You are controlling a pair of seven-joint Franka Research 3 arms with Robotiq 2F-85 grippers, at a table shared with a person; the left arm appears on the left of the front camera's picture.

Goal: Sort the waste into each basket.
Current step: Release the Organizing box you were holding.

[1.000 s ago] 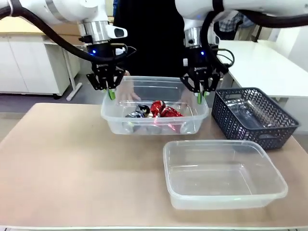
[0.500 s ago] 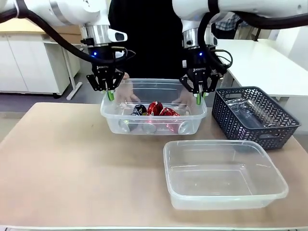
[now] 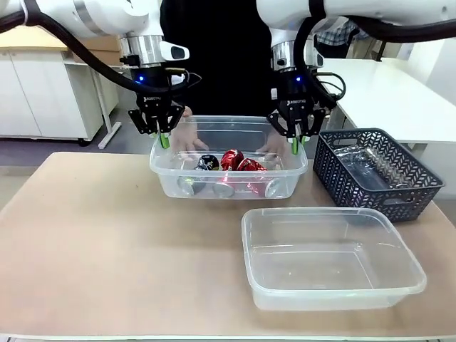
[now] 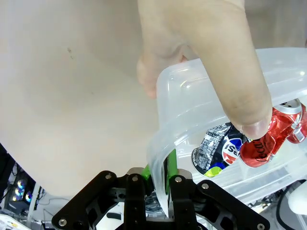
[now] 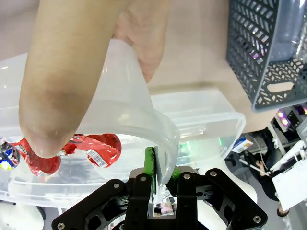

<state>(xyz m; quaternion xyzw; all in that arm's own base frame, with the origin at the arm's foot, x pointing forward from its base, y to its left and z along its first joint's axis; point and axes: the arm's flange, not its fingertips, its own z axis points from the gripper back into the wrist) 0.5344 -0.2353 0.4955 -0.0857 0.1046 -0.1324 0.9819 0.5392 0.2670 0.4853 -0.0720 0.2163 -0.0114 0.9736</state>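
Front view: both arms hold the far tub (image 3: 229,187) by its end rims, the left gripper (image 3: 163,135) clenched on the left rim and the right gripper (image 3: 297,142) clenched on the right rim, while a person's hands (image 3: 187,137) grip the far wall. Over the last second the tub has shifted slightly and settled, and the red cans (image 3: 241,164) and the black-blue can (image 3: 207,163) inside have rolled a little, which suggests the shared carry is ending with the cans already sorted into this tub. In the wrist views the rim runs between each set of green pads (image 4: 165,168), thumbs pressing just beside them. The near tub (image 3: 331,281) stands empty and apart, close to the table's (image 3: 107,242) front edge; the grey basket (image 3: 376,173) sits just right of the held tub, leaving little room there, while the table's left half lies open.
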